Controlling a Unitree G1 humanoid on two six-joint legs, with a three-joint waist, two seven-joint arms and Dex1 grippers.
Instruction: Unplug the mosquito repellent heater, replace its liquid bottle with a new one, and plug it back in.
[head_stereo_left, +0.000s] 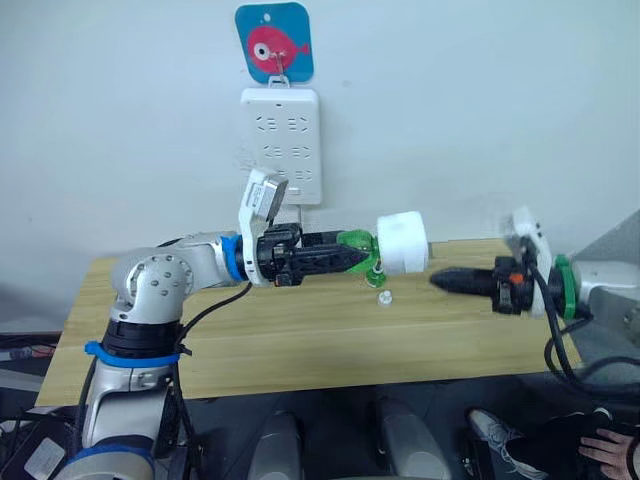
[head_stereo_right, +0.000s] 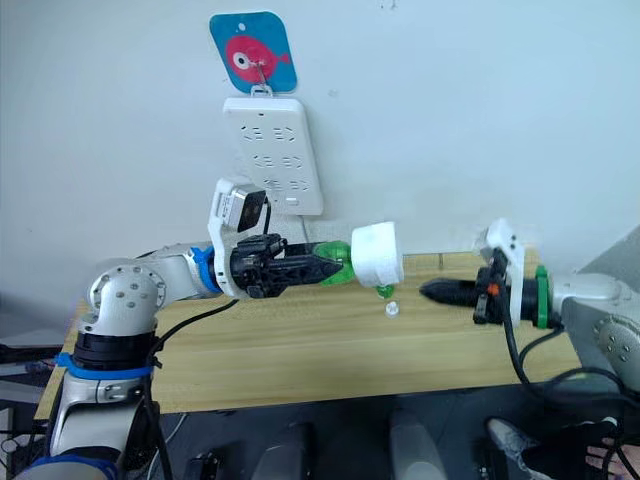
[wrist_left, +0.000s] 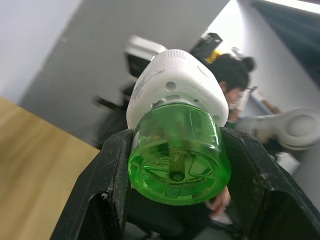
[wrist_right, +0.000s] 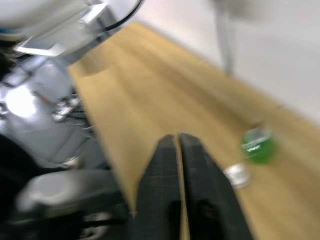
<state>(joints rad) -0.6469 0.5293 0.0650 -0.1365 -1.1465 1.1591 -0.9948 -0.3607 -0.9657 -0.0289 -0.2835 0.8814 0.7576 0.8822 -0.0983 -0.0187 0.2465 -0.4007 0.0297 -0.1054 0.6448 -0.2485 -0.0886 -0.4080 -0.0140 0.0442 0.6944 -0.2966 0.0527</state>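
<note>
Where my left hand (head_stereo_left: 345, 258) reaches out above the wooden table (head_stereo_left: 300, 340), I see it clenched on the green liquid bottle (wrist_left: 177, 155), one black finger on each side, with the mosquito repellent heater (head_stereo_left: 402, 243) screwed onto the bottle's far end and held in the air, off the table. From my head cameras the heater reads as a white rounded lump; its prongs are turned away from me and I cannot make them out. My right hand (head_stereo_left: 445, 280) hovers just beside the heater, apart from it, its two fingers pressed together on nothing. On the table beneath the heater sit a second green bottle (wrist_right: 259, 145) and a small white cap (head_stereo_left: 384, 297); the heater partly hides that bottle from my head cameras, and its blur at the right wrist keeps me from reading any detail. The white socket strip (head_stereo_left: 281, 143) hangs on the wall under a blue fish hook (head_stereo_left: 274, 42). A person (wrist_left: 231, 87) sits blurred behind the heater.
</note>
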